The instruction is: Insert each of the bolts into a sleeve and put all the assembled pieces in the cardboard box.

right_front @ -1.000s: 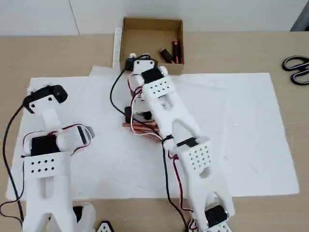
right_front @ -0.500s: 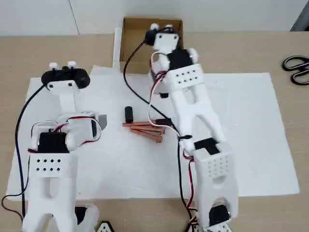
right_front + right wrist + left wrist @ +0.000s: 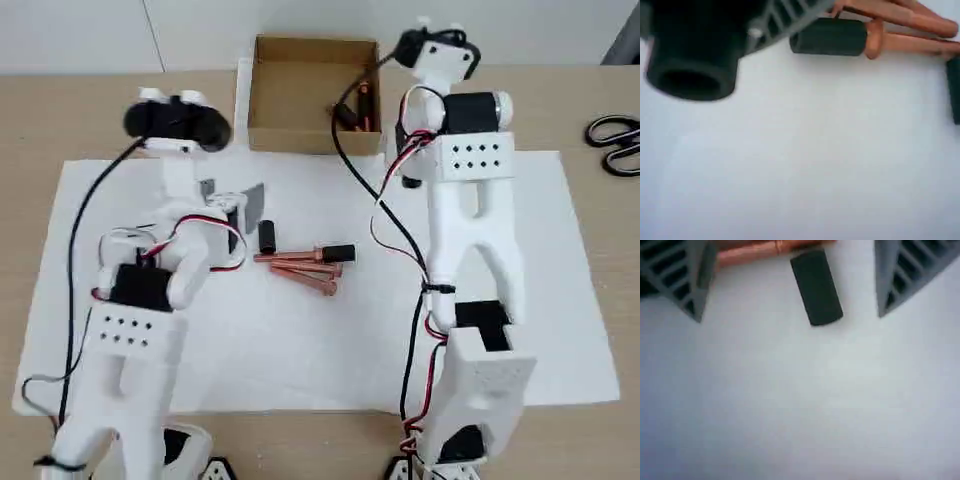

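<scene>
Because it is round, sleeve (image 3: 267, 236): judged light, rigid, slippery; to be gripped mid-length.
left gripper (image 3: 230, 197): held wide, at its 10 o'clock.

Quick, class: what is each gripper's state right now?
Left gripper: open, holding nothing.
Right gripper: closed, holding a black sleeve.
</scene>
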